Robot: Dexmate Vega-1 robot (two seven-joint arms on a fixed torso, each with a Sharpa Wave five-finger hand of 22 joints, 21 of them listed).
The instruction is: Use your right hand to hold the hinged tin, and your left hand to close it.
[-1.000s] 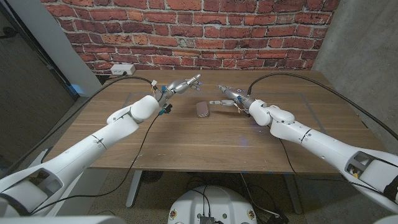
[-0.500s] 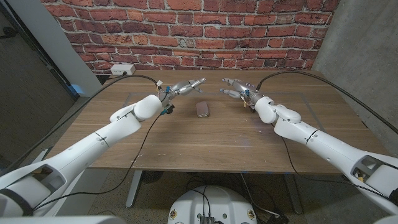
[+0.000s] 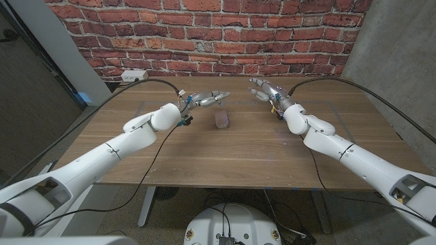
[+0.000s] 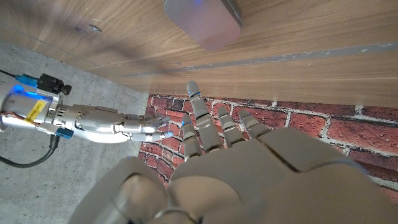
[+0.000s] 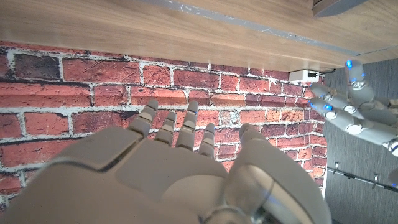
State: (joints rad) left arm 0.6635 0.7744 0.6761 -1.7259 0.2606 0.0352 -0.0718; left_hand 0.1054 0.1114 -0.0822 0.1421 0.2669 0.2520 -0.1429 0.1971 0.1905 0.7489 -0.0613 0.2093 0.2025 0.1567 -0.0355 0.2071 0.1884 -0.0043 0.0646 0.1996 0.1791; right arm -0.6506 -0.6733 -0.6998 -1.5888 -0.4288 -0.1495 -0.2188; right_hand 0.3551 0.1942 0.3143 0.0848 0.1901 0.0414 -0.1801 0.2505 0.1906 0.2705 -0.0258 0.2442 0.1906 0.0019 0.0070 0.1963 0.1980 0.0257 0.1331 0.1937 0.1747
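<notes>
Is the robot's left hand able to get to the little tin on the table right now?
Probably yes. The left hand hovers open just beside the hinged tin, which lies shut on the bare table. Nothing stands between them, and the right hand is raised off to the other side.

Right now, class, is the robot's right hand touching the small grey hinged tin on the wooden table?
Apart. The head view shows the right hand raised beyond and to the side of the small grey hinged tin, with bare wooden table between them.
</notes>
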